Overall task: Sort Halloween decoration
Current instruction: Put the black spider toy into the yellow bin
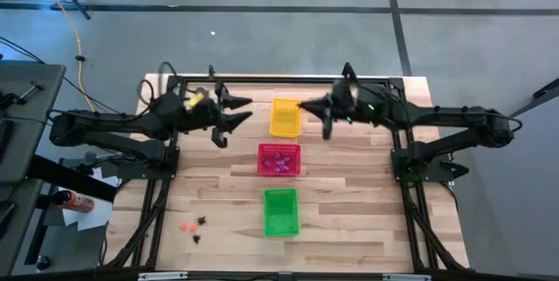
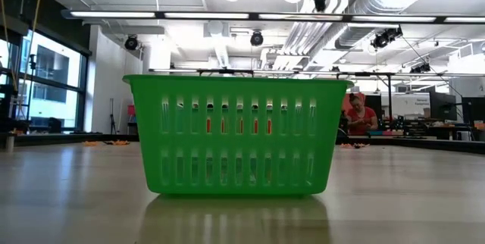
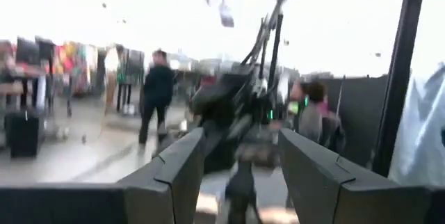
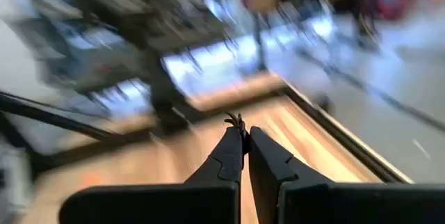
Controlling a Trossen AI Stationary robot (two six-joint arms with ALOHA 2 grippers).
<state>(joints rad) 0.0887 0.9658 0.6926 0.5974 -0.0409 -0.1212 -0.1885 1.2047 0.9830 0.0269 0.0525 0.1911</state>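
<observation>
- Trinkets, tiny black (image 1: 202, 220) and orange (image 1: 186, 227) Halloween ones, lie on the wooden worktop (image 1: 349, 202) left of the green mesh basket (image 1: 280, 212).
- Right hand (image 4: 242, 132), fingers pressed together, pinches a tiny black trinket (image 4: 233, 120) near the yellow mesh basket (image 1: 285, 117).
- Left hand (image 1: 236, 111) hangs spread, empty.

In the high view three mesh baskets run down the middle of a pale, streaked wooden table (image 1: 349, 220): a yellow basket (image 1: 285, 117) uppermost, a red basket (image 1: 279, 159) holding purple-pink trinkets (image 1: 279, 165) at centre, and a bright green basket (image 1: 280, 212) lowest. At the lower left lie two orange trinkets (image 1: 186, 227) and two black trinkets (image 1: 199, 229). Both arms are dark, the left arm (image 1: 131, 124) with a yellow patch, the right arm (image 1: 437, 117) with a green light.
</observation>
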